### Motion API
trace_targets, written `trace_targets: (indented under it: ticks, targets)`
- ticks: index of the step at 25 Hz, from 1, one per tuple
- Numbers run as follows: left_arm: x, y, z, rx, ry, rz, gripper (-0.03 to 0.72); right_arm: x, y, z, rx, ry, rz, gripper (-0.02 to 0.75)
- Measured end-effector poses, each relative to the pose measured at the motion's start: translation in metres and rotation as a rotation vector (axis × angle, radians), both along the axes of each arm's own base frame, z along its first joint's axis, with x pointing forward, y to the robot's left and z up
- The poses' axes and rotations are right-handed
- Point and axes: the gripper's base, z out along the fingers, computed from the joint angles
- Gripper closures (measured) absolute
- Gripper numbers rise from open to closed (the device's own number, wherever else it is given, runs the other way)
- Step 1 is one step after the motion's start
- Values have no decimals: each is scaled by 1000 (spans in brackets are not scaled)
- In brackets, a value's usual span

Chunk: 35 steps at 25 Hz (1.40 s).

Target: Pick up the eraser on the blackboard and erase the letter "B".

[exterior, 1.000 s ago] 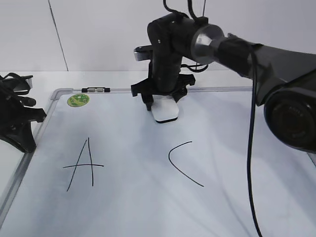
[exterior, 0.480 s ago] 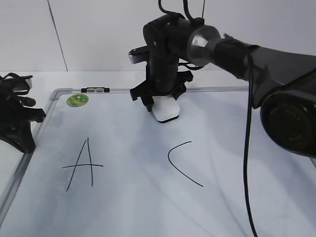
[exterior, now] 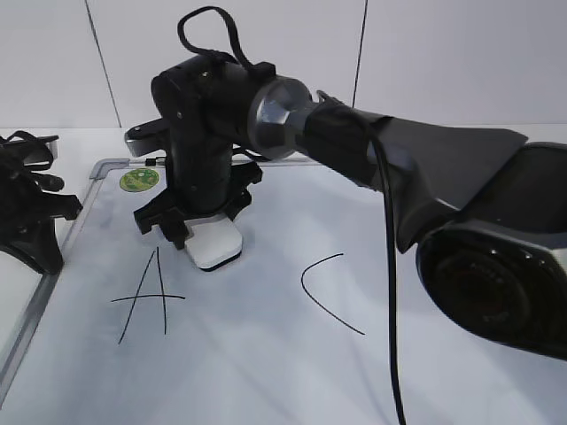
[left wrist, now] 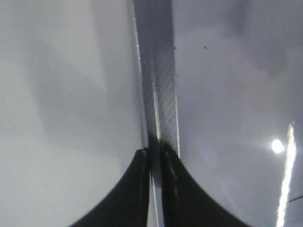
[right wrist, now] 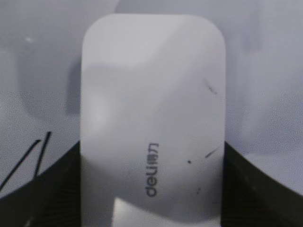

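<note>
My right gripper [exterior: 197, 232] is shut on the white eraser [exterior: 213, 245] and presses it flat on the blackboard [exterior: 354, 381], just right of the top of the letter A [exterior: 146, 297]. In the right wrist view the eraser [right wrist: 151, 118] fills the middle between my dark fingers [right wrist: 246, 184], with two black strokes of the A [right wrist: 28, 158] at the lower left. No letter B shows anywhere on the board; the spot under the eraser and gripper is hidden. My left gripper [exterior: 35, 226] rests at the board's left edge, jaws together over the grey frame [left wrist: 158, 71].
The curved letter C [exterior: 323, 292] is drawn to the right of the eraser. A round green sticker [exterior: 140, 180] sits in the board's far left corner. The right arm [exterior: 399, 150] reaches across the board from the right.
My right gripper has carried the eraser leftward and toward the front across the board, from the far middle to beside the A. The left gripper has not moved.
</note>
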Motion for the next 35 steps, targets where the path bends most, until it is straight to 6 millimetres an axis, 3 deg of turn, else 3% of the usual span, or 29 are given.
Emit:
trace_targets:
  ticks: [8, 14, 18, 24, 27, 35]
  targets:
    - [0, 0, 0, 3, 2, -3, 669, -7, 10, -1, 17, -1, 22, 190]
    - [0, 0, 0, 3, 2, -3, 669, 4, -2, -6, 32, 28, -19, 190]
    - [0, 0, 0, 0, 0, 0, 669, 22, -22, -5, 71, 51, -97, 190]
    - [0, 0, 0, -2, -2, 2, 669, 65, -81, -5, 63, 34, -248, 190]
    - [0, 0, 0, -2, -2, 2, 669, 76, -100, -5, 60, 30, -289, 190]
    - [0, 0, 0, -2, -2, 2, 669, 78, -105, 2, 60, 14, -280, 190]
